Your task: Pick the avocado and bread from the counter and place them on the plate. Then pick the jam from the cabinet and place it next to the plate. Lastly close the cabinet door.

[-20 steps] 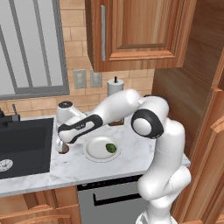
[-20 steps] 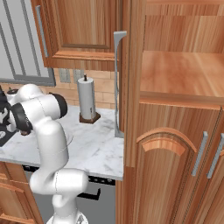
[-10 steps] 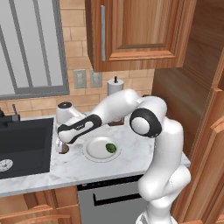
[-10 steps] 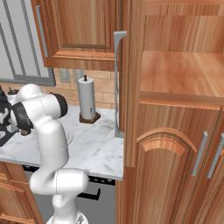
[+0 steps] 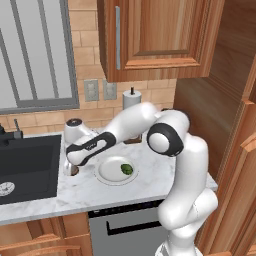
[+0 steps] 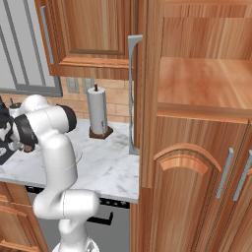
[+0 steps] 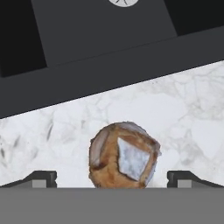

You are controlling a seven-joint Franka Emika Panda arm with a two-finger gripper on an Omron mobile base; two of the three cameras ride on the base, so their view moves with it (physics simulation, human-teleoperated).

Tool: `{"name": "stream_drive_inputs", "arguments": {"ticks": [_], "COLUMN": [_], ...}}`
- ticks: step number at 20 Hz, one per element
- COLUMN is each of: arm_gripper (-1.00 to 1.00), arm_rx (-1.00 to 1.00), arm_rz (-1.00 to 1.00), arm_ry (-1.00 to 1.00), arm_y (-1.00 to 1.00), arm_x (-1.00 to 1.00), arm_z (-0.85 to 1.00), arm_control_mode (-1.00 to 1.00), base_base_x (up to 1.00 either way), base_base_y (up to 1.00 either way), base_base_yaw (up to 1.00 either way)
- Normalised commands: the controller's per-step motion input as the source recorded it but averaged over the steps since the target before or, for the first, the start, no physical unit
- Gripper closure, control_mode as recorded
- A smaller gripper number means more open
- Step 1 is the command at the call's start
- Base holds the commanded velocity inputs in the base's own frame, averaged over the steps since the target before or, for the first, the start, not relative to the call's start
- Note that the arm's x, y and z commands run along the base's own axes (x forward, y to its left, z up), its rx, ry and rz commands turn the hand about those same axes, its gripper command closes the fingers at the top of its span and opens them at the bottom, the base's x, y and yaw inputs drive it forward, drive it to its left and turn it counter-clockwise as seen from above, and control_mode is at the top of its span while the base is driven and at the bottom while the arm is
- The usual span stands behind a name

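Hand view: bread at 6 o'clock, sitting on the marble counter, between the two dark finger tips at 7 and 5 o'clock.
Sink: black basin across the top, 10 to 2 o'clock.
Gripper: gripper spread wide, jaws well apart on either side of the loaf, nothing pinched; contact with the crust not discernible.
Left base view: gripper low over the counter at 9 o'clock of the plate, beside the sink edge.
Avocado: avocado already lying on the plate, toward its 3 o'clock side.
Bread: not yet lifted, off the plate at its 9 o'clock.
Cabinet: tall cabinet in the right base view with its upper door swung open, seen edge-on; bare wooden shelf visible, jam not made out.
Done: avocado step, judging by the layout.
In hand: likely the approach for the bread grasp.
Left: bread onto plate, jam fetched and set beside plate, door shut.
Paper towel: roll standing at the back wall, clear of the work.
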Motion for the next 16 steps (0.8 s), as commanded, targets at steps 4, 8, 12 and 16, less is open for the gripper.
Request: {"name": "stream_drive_inputs", "arguments": {"ticks": [4,8,12,16], "arm_gripper": [-1.0,-1.0,-1.0,-1.0], "arm_rx": [0.0,0.0,0.0,0.0], "arm_rz": [0.0,0.0,0.0,0.0], "arm_ry": [0.0,0.0,0.0,0.0], "arm_y": [0.0,0.0,0.0,0.01], "arm_x": [0.0,0.07,0.15,0.23], "arm_z": [-0.21,-0.17,-0.11,-0.07], "arm_control_mode": [-1.0,-1.0,-1.0,-1.0], "base_base_x": [0.0,0.0,0.0,0.0], "base_base_y": [0.0,0.0,0.0,0.0], "base_base_yaw": [0.0,0.0,0.0,0.0]}}
